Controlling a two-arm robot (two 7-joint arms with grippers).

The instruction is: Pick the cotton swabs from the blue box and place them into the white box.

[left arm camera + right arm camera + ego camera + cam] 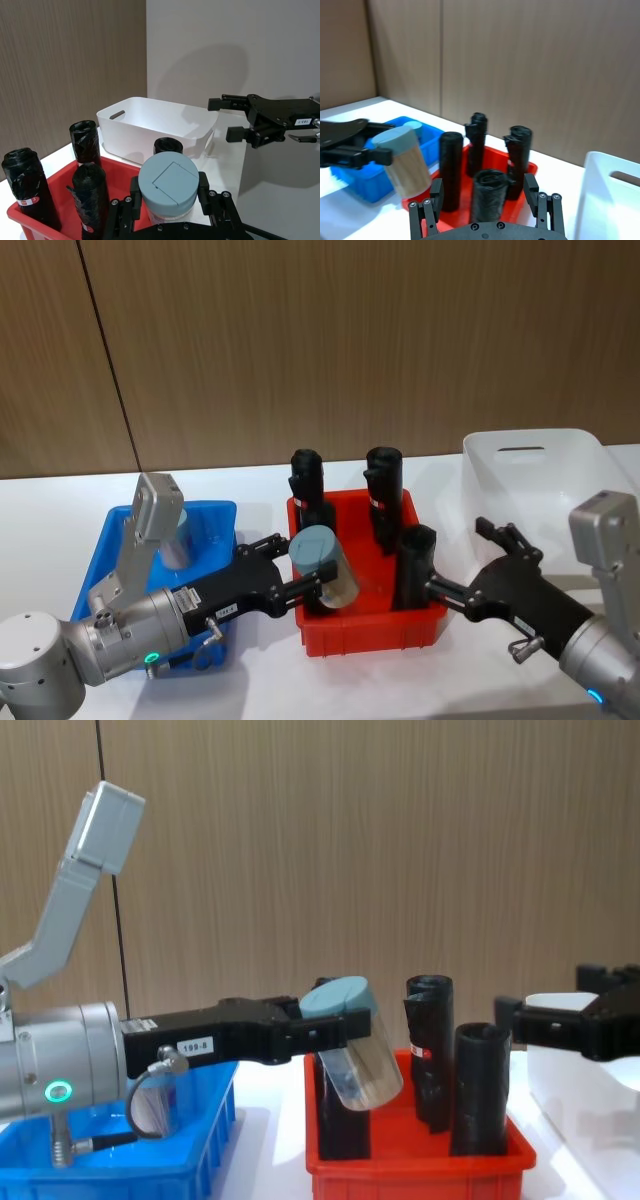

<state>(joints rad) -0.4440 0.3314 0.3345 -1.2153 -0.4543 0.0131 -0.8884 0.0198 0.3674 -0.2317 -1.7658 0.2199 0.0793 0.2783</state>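
My left gripper (pixel 316 566) is shut on a cotton swab tub (pixel 322 560) with a pale blue lid. It holds the tub tilted in the air over the left part of the red bin (pixel 370 632), as the chest view shows (pixel 355 1042). A second cotton swab tub (pixel 178 536) stands in the blue box (pixel 215 510) at the left. The white box (pixel 530 455) sits at the far right. My right gripper (pixel 468 560) hangs open between the red bin and the white box, holding nothing. In the left wrist view the held tub (pixel 168 185) faces the white box (pixel 160 120).
Several tall black rolls (pixel 380 495) stand upright in the red bin between the blue and white boxes. The held tub is close to the front left roll (pixel 340 1120). A wooden wall panel runs behind the white table (pixel 60 495).
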